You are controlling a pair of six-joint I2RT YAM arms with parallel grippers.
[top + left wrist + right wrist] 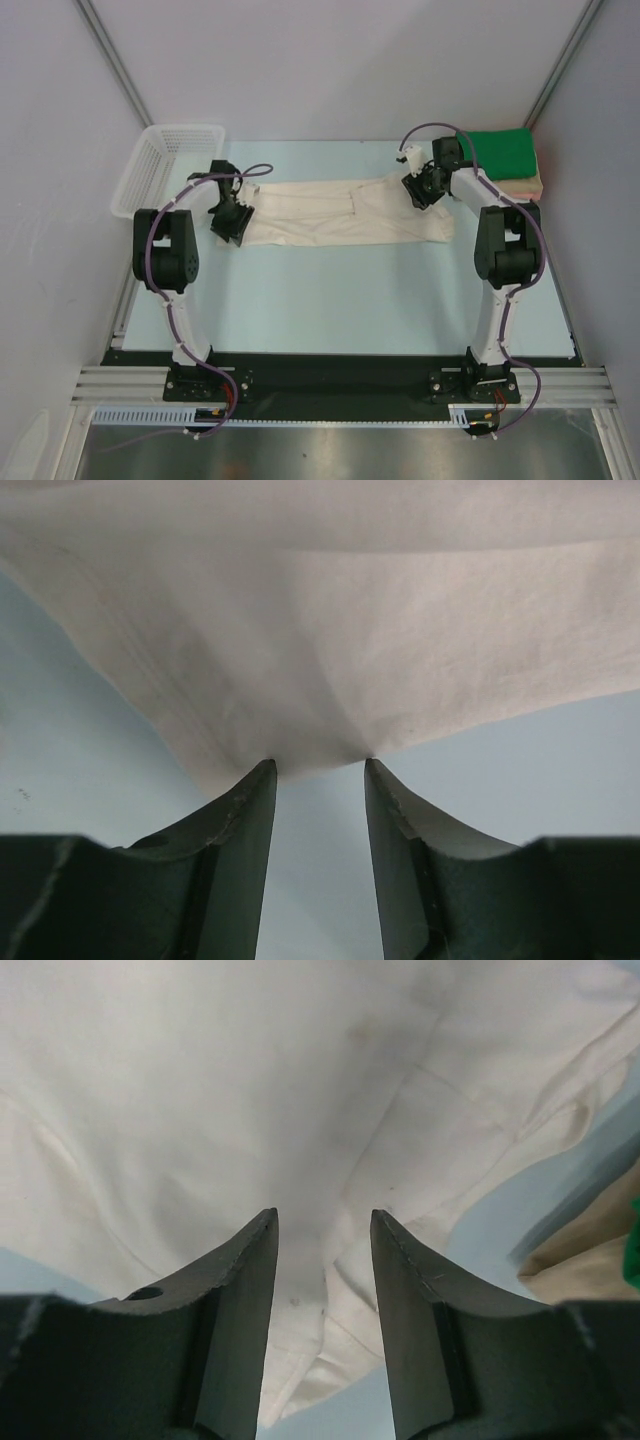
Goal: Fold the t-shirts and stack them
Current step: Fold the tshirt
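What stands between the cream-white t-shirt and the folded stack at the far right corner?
No loose object shows. Only the right arm itself lies between the cream-white t-shirt and the green t-shirt topping the stack.

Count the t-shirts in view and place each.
3. The cream-white t-shirt lies spread at the centre; the green t-shirt is folded at the far right, on the peach-tan t-shirt. Others could hide underneath.
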